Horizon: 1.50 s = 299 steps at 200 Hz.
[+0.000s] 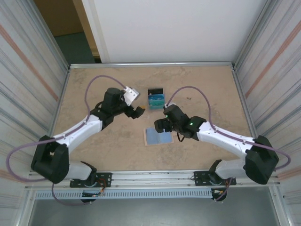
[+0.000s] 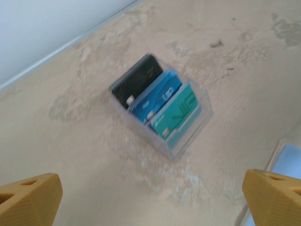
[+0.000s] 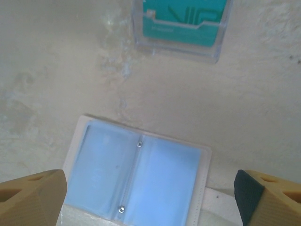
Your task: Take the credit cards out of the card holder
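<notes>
Card holder (image 3: 136, 174) lies open and flat at bottom centre of the right wrist view, lining up, long axis left-right (fold runs top-bottom). The right gripper (image 3: 150, 197) and left gripper (image 2: 150, 195) both have their fingers spread wide. Credit cards (image 2: 157, 106) stand in a clear tray (image 2: 200, 123). Risk imo: a low finger snags the holder's edge and shoves it into the tray.

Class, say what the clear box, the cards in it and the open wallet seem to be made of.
Clear box: likely hard transparent plastic; its contents show through glossy walls.
Cards: probably thin glossy plastic, printed, standing stiff.
Wallet: perhaps leather or imitation, matte beige edge; smooth pale blue lining, material unclear.
</notes>
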Each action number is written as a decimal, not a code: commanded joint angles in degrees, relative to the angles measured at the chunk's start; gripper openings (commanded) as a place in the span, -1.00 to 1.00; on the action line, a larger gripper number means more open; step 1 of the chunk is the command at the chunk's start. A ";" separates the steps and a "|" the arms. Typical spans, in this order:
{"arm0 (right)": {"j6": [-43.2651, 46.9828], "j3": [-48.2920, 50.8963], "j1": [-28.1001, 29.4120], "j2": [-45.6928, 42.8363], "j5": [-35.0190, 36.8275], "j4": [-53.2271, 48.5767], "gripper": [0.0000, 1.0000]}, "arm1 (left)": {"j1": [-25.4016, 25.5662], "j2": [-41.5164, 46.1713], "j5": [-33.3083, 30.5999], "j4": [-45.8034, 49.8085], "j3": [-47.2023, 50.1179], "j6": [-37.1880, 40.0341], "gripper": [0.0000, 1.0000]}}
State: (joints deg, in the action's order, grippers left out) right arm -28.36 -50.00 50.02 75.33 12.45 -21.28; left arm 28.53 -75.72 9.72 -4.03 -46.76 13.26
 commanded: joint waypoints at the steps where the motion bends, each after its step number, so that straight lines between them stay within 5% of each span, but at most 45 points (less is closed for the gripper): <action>1: -3.25 -2.87 1.91 3.16 1.64 -2.20 0.81 | 0.64 5.87 -7.03 -3.68 5.26 -9.60 0.98; 162: -6.19 -11.64 9.20 19.34 -0.05 -6.54 0.44 | 0.69 17.36 -28.43 0.30 17.14 -32.22 0.97; 206: -6.62 -12.49 10.18 23.10 -2.07 -5.74 0.25 | 0.72 18.00 -29.49 2.16 17.54 -33.23 0.97; 299: -6.95 -12.27 10.06 27.09 -4.27 -3.11 0.25 | 0.70 20.77 -30.55 3.42 19.31 -33.73 0.97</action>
State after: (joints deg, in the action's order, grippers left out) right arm -34.09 -60.99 59.68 100.99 8.88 -24.67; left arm 29.02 -56.27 -18.81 -1.10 -28.21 -19.57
